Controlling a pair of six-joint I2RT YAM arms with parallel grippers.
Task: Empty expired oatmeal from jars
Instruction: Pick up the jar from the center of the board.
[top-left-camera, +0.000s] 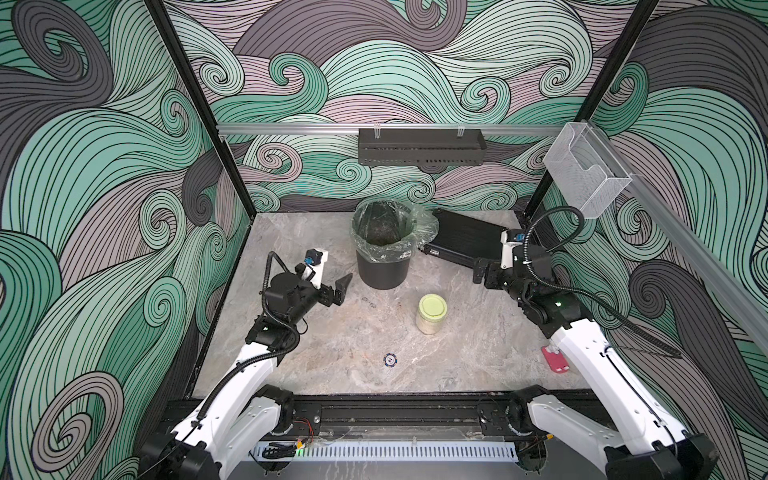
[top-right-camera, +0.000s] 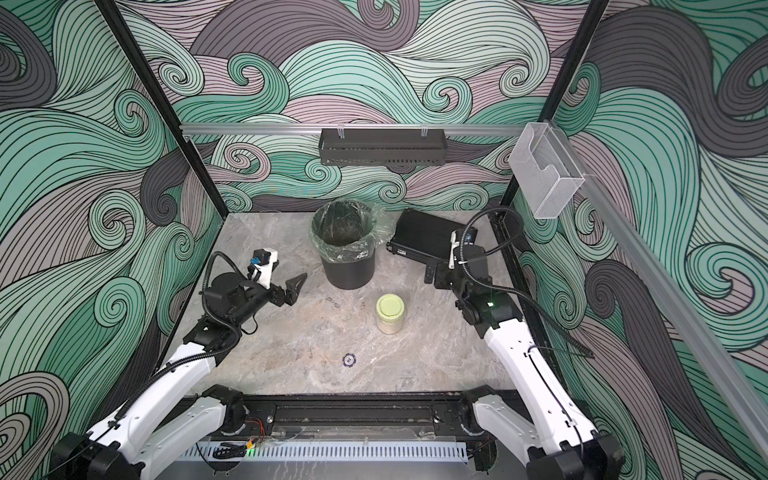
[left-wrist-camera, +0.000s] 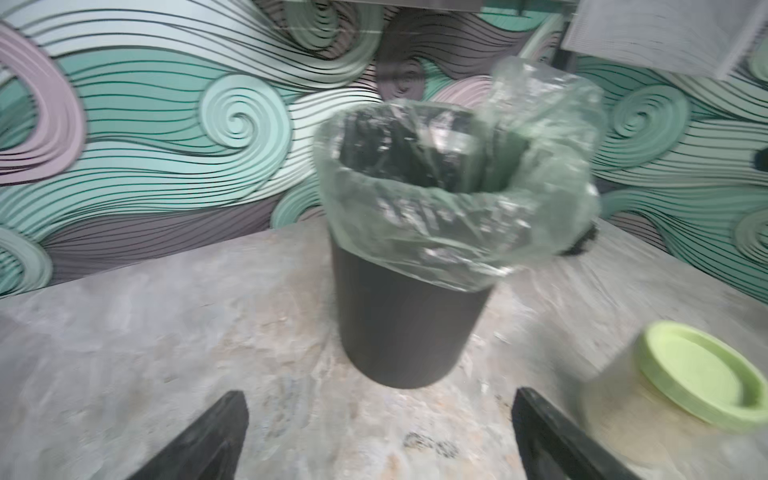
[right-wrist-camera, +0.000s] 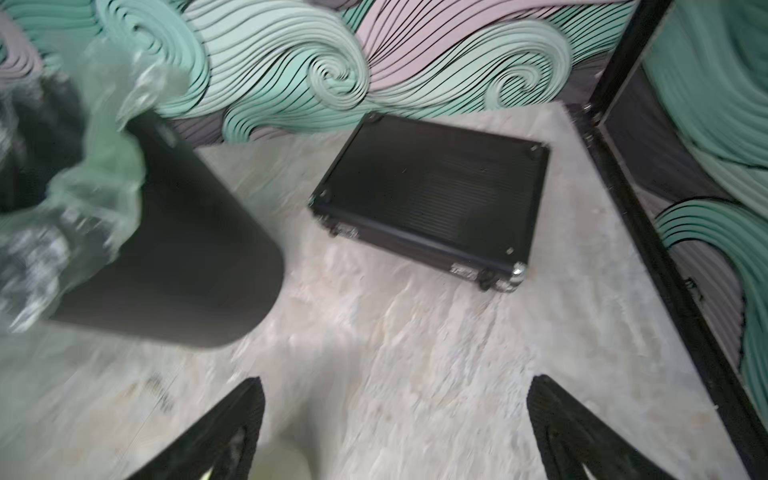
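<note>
A small clear glass jar (top-left-camera: 431, 316) (top-right-camera: 390, 316) stands upright mid-table with its pale yellow-green lid (top-left-camera: 432, 306) screwed on. Pale beige oatmeal (top-left-camera: 429, 327) fills it. The left wrist view catches the jar (left-wrist-camera: 665, 415) and its lid (left-wrist-camera: 702, 374) at the edge. My left gripper (top-left-camera: 340, 290) (top-right-camera: 293, 290) (left-wrist-camera: 379, 395) hovers open to the jar's left, pointing at the bin, with nothing between its fingers. My right gripper (top-left-camera: 484, 276) (top-right-camera: 434, 276) (right-wrist-camera: 397, 380) is open and holds nothing. It sits behind the jar on the right, near the black case.
A black round bin (top-left-camera: 382, 266) (top-right-camera: 349, 270) (left-wrist-camera: 407, 332) (right-wrist-camera: 187, 249) lined with clear plastic stands behind the jar. A flat black case (top-left-camera: 469, 239) (right-wrist-camera: 432, 195) lies at the back right. A poker chip (top-left-camera: 390, 359) and a red piece (top-left-camera: 555, 358) lie near the front.
</note>
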